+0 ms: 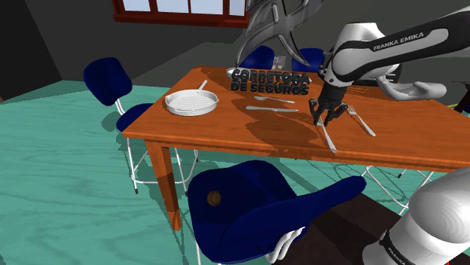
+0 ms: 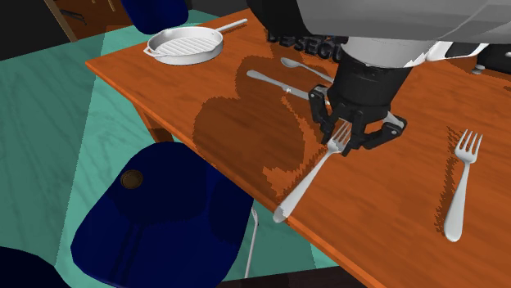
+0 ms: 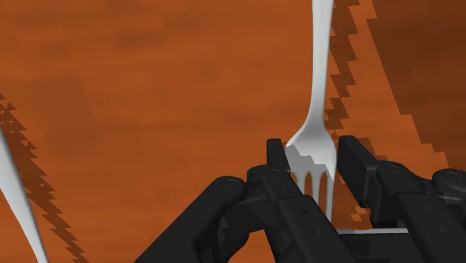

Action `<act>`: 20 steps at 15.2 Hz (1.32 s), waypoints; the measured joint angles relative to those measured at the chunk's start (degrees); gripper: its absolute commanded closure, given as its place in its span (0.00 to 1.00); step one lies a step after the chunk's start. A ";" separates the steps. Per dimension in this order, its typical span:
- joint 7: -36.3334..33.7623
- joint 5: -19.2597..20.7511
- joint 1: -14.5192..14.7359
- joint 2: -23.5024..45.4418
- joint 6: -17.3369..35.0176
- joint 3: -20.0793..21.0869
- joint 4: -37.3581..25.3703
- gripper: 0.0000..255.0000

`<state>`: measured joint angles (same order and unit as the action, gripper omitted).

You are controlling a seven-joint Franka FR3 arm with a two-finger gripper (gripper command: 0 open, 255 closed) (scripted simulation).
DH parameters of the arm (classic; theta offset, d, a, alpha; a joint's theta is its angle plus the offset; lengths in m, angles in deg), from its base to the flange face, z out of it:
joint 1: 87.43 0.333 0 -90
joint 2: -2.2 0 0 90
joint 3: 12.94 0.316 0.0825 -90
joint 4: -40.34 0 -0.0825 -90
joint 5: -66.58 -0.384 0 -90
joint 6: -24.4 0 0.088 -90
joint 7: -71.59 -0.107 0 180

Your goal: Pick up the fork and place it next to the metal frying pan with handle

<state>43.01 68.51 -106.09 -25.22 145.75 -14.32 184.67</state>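
The arm (image 1: pixel 392 47) reaches from the stand (image 1: pixel 429 226) out over the wooden table (image 1: pixel 226 129). Its wrist is bent so that the gripper (image 1: pixel 328 117) points straight down at the tabletop.

The gripper is low over the fork (image 2: pixel 309 180), which lies flat on the wood. In the second exterior view the fork's prongs are under the hand and its handle runs out to the table's near edge. The wrist view shows the fork's (image 3: pixel 320 97) head between the two black fingers (image 3: pixel 357 168). The fingers stand apart on either side of it, one at its shoulder and the other with a thin sliver of table showing beside it, so the hand is unclenched and grips nothing.

The frying pan (image 1: pixel 191 102) sits well apart from the fork, toward the far corner at the shoulder view's left. A knife (image 1: pixel 271 108) and a spoon (image 1: pixel 273 98) lie between the pan and the gripper.

A second fork (image 2: pixel 458 184) lies near the first, at the second exterior view's right. The arm's body cuts off block lettering (image 1: pixel 270 81) on the table in that view, while the shoulder view shows it whole.

A pale strip of cutlery (image 3: pixel 16 196) crosses a corner of the wrist view, and I cannot tell which piece it is. A blue chair (image 1: pixel 263 199) stands at the table's near side.
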 measured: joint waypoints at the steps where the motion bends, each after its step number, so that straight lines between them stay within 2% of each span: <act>1: 0.10 -0.01 -0.01 -0.13 -0.75 -0.04 -0.52 1.00; 20: -0.39 -0.49 0.39 -1.91 -14.80 0.71 -12.68 1.00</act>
<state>42.63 68.02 -105.70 -27.13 130.96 -13.60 172.00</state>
